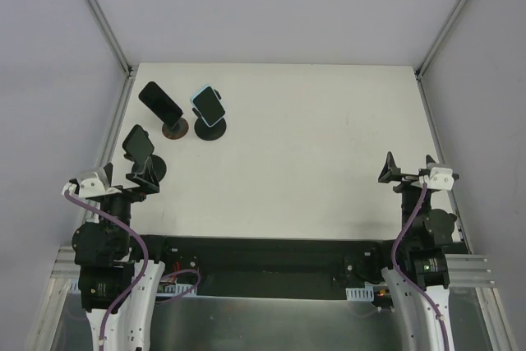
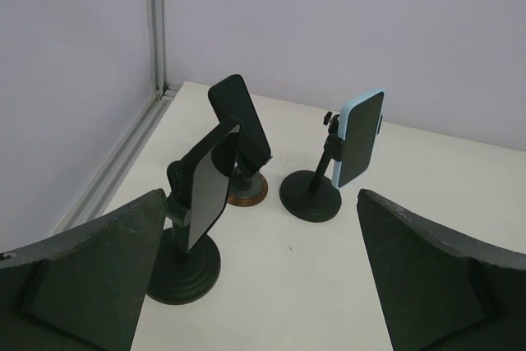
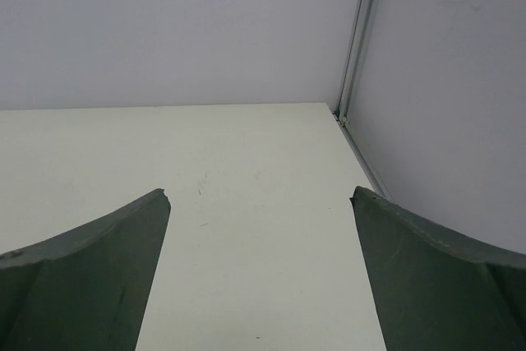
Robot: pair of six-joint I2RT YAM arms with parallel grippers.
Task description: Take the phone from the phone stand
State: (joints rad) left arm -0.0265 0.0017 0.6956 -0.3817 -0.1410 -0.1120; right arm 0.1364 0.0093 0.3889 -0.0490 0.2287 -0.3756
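Note:
Three phones stand on round-based stands at the table's left. The nearest black phone [image 1: 137, 144] [image 2: 205, 189] sits on a black stand [image 1: 154, 168] [image 2: 185, 269]. Behind it a black phone [image 1: 160, 101] [image 2: 240, 117] sits on a brown-based stand [image 1: 174, 127] [image 2: 246, 192]. A light-blue-cased phone [image 1: 209, 104] [image 2: 360, 136] sits on a black stand [image 1: 211, 130] [image 2: 311, 196]. My left gripper [image 1: 141, 180] [image 2: 261, 203] is open and empty, just in front of the nearest stand. My right gripper [image 1: 408, 172] [image 3: 261, 195] is open and empty at the far right, over bare table.
The white table [image 1: 312, 154] is walled by grey panels with metal corner posts [image 1: 99, 18] [image 1: 452, 18]. The nearest stand is close to the table's left edge rail [image 2: 123, 162]. The right wrist view shows the table's back right corner [image 3: 337, 108].

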